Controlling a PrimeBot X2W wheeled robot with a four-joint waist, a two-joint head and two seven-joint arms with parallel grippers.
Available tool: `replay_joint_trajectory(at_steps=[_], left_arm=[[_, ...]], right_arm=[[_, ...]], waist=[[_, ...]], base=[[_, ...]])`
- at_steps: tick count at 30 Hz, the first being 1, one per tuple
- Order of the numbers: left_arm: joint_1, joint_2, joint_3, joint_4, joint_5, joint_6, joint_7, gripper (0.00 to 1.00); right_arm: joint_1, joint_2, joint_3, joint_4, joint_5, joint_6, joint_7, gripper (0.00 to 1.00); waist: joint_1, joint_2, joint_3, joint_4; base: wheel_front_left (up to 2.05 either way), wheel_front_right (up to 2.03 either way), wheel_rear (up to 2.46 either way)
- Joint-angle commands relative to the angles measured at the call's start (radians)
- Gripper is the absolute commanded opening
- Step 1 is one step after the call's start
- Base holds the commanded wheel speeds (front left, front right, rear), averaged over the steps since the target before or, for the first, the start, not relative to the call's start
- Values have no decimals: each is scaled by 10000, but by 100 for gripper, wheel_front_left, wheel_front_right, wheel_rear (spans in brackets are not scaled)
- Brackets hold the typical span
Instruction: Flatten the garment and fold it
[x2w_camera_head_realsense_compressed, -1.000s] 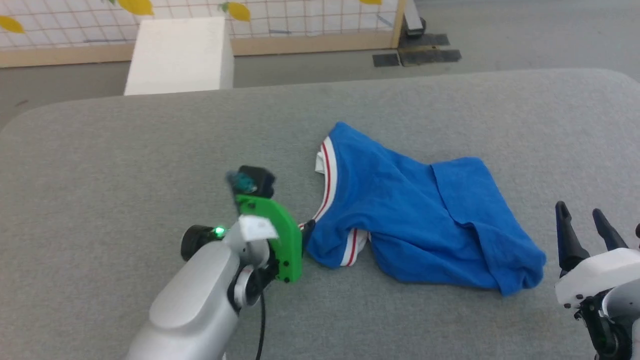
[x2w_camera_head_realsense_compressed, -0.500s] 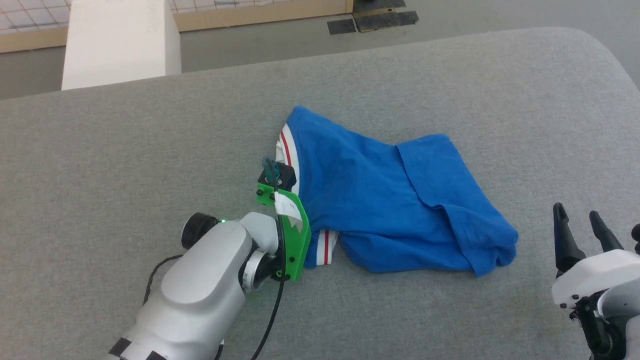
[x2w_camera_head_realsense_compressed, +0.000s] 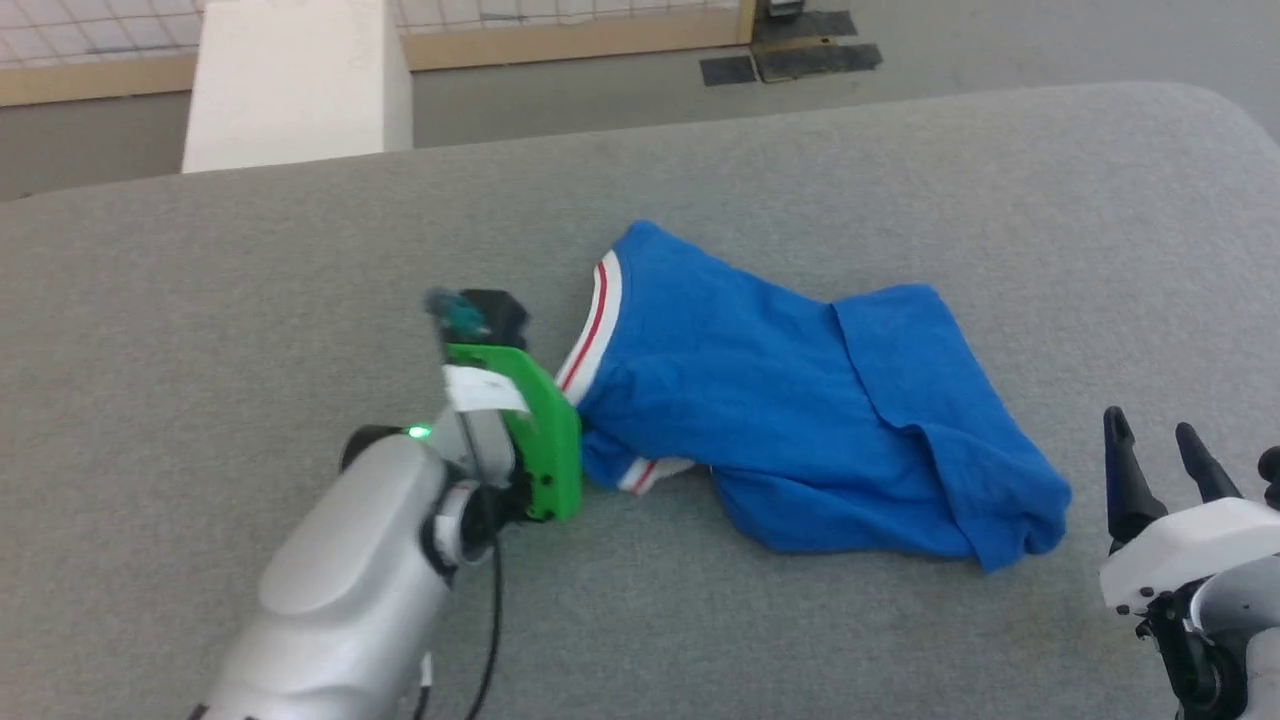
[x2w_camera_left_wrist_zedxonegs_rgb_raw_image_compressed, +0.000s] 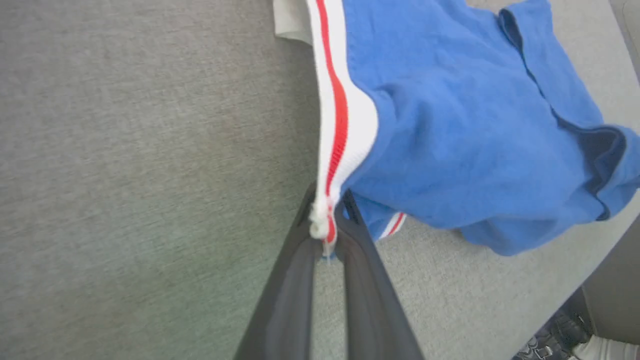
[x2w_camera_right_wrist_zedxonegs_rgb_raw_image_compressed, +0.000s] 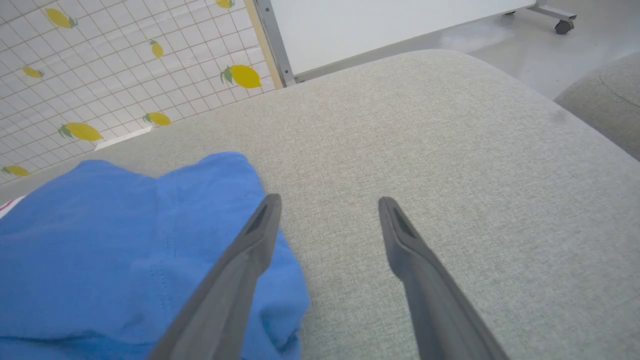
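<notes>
Gripping the garment (x2w_camera_head_realsense_compressed: 800, 420) by its striped edge (white, red) with left fingers (x2w_camera_left_wrist_zedxonegs_rgb_raw_image_compressed: 286, 300); holding right fingers (x2w_camera_right_wrist_zedxonegs_rgb_raw_image_compressed: 230, 280) apart, empty.

Test room: grey padded table (x2w_camera_head_realsense_compressed: 900, 180), lemon-print partition (x2w_camera_right_wrist_zedxonegs_rgb_raw_image_compressed: 125, 75).

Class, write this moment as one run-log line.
left gripper: shut on garment, striped edge | right gripper: open, beside garment | garment: crumpled, unfolded

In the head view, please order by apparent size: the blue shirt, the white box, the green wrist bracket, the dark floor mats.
1. blue shirt
2. white box, cut by the top edge
3. green wrist bracket and dark floor mats: alike, not ranked; the mats lie farther off.
</notes>
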Motion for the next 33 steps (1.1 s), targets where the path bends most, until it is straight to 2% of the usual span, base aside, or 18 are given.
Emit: replay_joint_trajectory(at_steps=[1, 8, 12, 15, 19, 20, 21, 24, 28, 33], left_arm=[[258, 265, 230, -208, -124, 144, -129, 0], [1983, 1452, 1765, -1711, -763, 1324, -668, 0], [3438, 1878, 2503, -2207, -1237, 2013, -768, 0], [4453, 1899, 2696, -2311, -1602, 2261, -672, 0], [5141, 1635, 2833, -2299, -2001, 2290, -756, 0], [5214, 1571, 2883, -2319, -2092, 2248, -810, 33], [5231, 1543, 2971, -2375, -2122, 2199, -961, 100], [5123, 1544, 3334, -2612, -2056, 2002, -1699, 100], [5022, 1773, 3820, -3157, -1510, 1550, -3263, 100], [5267, 2014, 4097, -3669, -78, 1007, -6085, 100]], right_arm=[[-41, 7, 12, 13, -43, -13, -15, 100], [10, 7, 109, -36, -96, -13, 111, 100], [2, 7, 175, -48, -131, -13, 187, 100], [-23, 7, 230, -46, -122, -13, 232, 100], [-36, 7, 261, -44, -96, -13, 263, 100], [-44, 7, 270, -37, -95, -13, 265, 100], [-47, 7, 277, -29, -100, -13, 271, 100], [-43, 7, 298, -6, -110, -13, 270, 100], [12, 7, 370, 78, -101, -13, 272, 100], [130, 7, 445, 174, -44, -13, 235, 100]], waist=[[-1, -1, -326, 377], [-1, -1, -600, 975], [-1, -1, -641, 1188], [-1, -1, -613, 1294], [-1, -1, -564, 1386], [-1, -1, -560, 1406], [-1, -1, -560, 1427], [-1, -1, -616, 1461], [-1, -1, -795, 1442], [-1, -1, -955, 1411]], base=[[0, 0, 0], [0, 0, 0], [0, 0, 0], [0, 0, 0], [0, 0, 0], [0, 0, 0], [0, 0, 0], [0, 0, 0], [0, 0, 0], [0, 0, 0]])
